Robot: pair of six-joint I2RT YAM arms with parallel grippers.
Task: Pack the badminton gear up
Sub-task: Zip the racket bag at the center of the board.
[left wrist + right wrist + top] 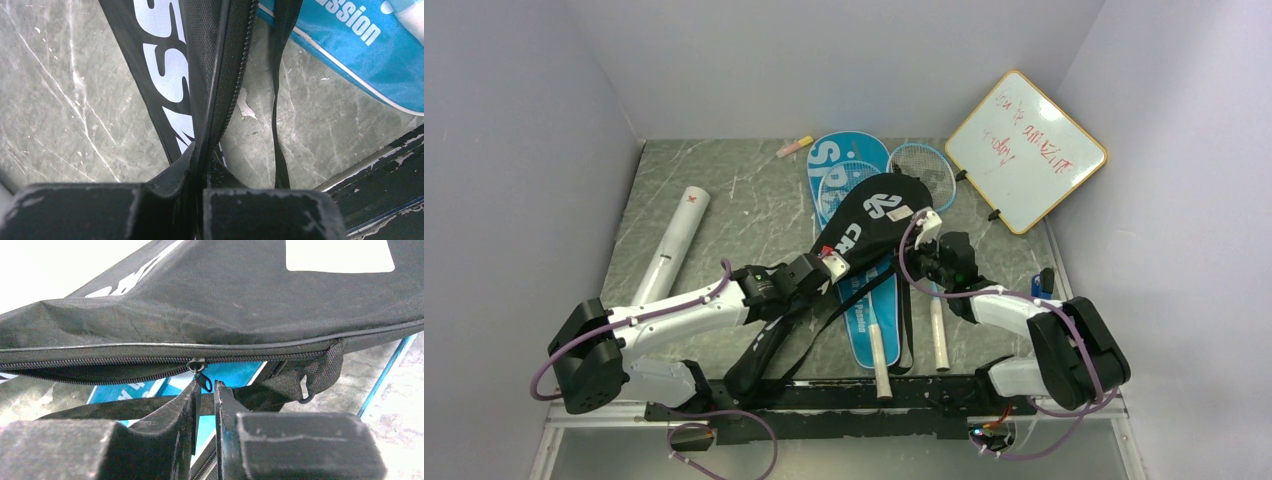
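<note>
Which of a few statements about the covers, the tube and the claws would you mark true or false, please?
1. The white tube lies on the blue cover. False: it lies on the bare table, left of both covers.
2. The left claw is shut on the black cover's edge. True.
3. The black cover's zipper is fully closed. False: it gapes open left of the slider.
4. The black cover overlaps the blue cover. True.

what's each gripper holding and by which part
Left gripper clamps the black cover by its zippered edge. Right gripper brackets the zipper pull; hold cannot be told.
</note>
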